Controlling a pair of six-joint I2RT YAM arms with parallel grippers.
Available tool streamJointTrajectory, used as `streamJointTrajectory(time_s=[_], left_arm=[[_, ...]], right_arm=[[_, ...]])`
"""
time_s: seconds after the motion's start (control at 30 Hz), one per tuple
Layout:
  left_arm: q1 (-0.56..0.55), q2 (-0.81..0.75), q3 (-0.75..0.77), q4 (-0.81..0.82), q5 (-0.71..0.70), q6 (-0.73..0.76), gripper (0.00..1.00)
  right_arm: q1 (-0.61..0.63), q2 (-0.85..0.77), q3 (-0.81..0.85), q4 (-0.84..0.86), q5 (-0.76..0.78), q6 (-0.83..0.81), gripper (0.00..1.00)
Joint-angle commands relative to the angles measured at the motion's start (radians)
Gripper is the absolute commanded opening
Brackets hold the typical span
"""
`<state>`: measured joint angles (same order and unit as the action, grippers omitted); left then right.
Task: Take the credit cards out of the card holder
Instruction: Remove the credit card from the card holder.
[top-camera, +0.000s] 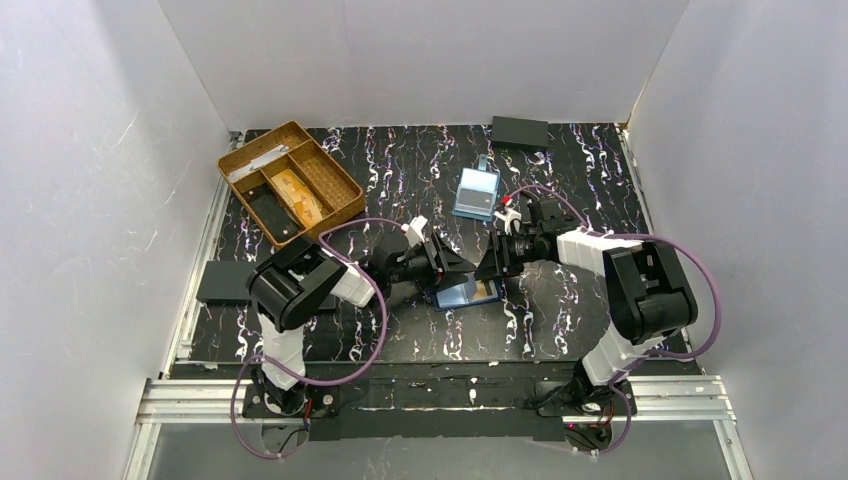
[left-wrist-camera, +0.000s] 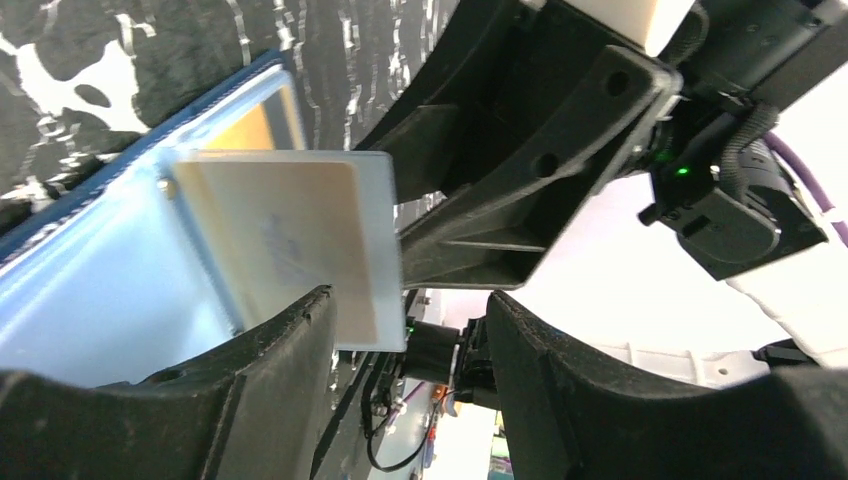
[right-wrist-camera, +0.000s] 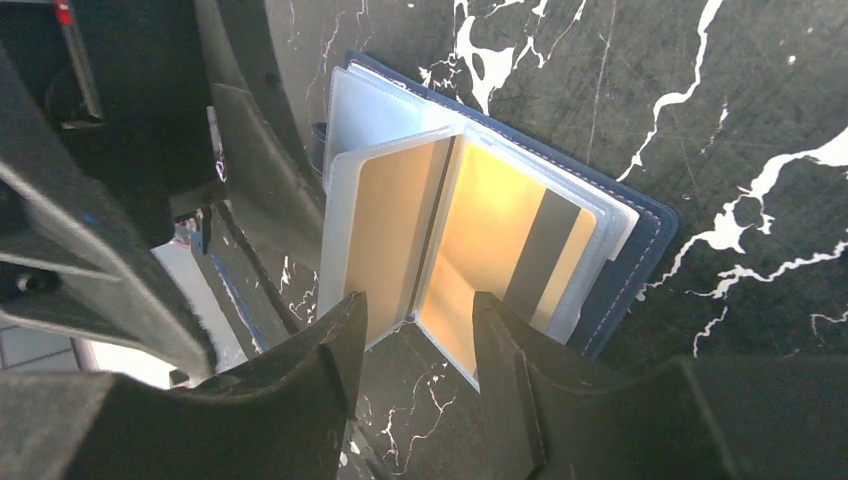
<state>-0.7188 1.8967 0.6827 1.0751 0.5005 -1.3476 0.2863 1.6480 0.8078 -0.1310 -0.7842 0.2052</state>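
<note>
The navy card holder (top-camera: 468, 294) lies open on the table between my two grippers. In the right wrist view its clear sleeves fan up from the navy cover (right-wrist-camera: 640, 250), with orange credit cards (right-wrist-camera: 490, 220) inside them. My right gripper (right-wrist-camera: 415, 320) is open, one fingertip on each side of the sleeves' fold. In the left wrist view a pale credit card (left-wrist-camera: 290, 235) sits in a raised clear sleeve above the light blue lining (left-wrist-camera: 90, 300). My left gripper (left-wrist-camera: 410, 335) is open, and the sleeve's corner lies beside its left finger (left-wrist-camera: 270, 380). The two grippers (top-camera: 445, 268) (top-camera: 490, 265) face each other.
A brown compartment tray (top-camera: 345, 205) stands at the back left. A light blue clear case (top-camera: 476, 193) lies behind the card holder. Flat black rectangles lie at the back right (top-camera: 519, 131) and at the left edge (top-camera: 222, 282). White walls surround the table.
</note>
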Motion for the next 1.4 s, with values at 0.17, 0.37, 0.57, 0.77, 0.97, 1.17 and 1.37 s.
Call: streamJointTrajectory(time_s=[0.17, 0.37, 0.57, 0.77, 0.97, 1.17, 1.37], left_arm=[[0.006, 0.030, -0.034, -0.003, -0.019, -0.004, 0.58], [0.014, -0.023, -0.081, -0.009, -0.055, 0.017, 0.64], [0.017, -0.030, -0.103, -0.015, -0.068, 0.013, 0.65], [0.026, -0.037, -0.122, -0.014, -0.073, 0.007, 0.59], [0.040, -0.061, -0.157, -0.014, -0.077, 0.010, 0.50], [0.043, -0.071, -0.170, -0.012, -0.071, 0.013, 0.38], [0.046, -0.047, -0.156, -0.003, -0.056, 0.010, 0.00]], right_arm=[[0.023, -0.004, 0.025, 0.004, -0.066, -0.002, 0.48], [0.142, -0.044, 0.034, 0.000, -0.108, -0.031, 0.45], [0.141, -0.017, 0.063, -0.047, -0.074, -0.067, 0.42], [0.097, -0.052, 0.055, -0.054, -0.042, -0.086, 0.43], [0.065, -0.071, 0.030, -0.040, -0.047, -0.087, 0.44], [0.063, -0.060, 0.034, -0.048, -0.044, -0.093, 0.44], [0.063, -0.066, 0.032, -0.049, -0.056, -0.100, 0.44]])
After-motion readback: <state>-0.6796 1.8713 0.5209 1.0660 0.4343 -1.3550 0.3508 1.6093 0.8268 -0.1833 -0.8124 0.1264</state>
